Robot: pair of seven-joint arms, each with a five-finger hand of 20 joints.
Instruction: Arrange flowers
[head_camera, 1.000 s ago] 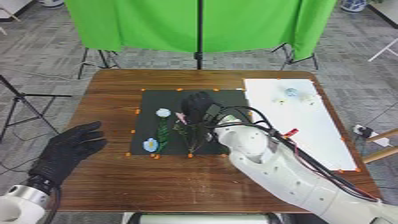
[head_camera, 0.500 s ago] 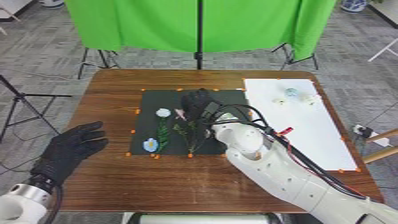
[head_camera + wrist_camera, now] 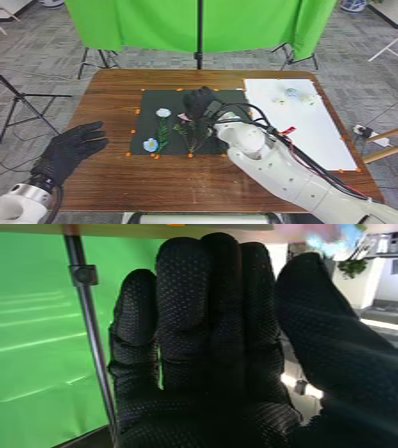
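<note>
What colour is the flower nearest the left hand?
The flower is light blue, best in head view.

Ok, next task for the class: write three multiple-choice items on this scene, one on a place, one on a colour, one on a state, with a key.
1. Where is the right hand?
A) over the white sheet
B) at the green cloth
C) over the black mat

2. What colour is the flower at the mat's near left corner?
A) red
B) blue
C) orange

3. How are the right hand's fingers?
A) straight
B) curled into a fist
C) wrapped round a vase

Key:
1 C: the head view shows the hand above the mat.
2 B: its petals look blue in the head view.
3 A: the right wrist view shows them extended.
</note>
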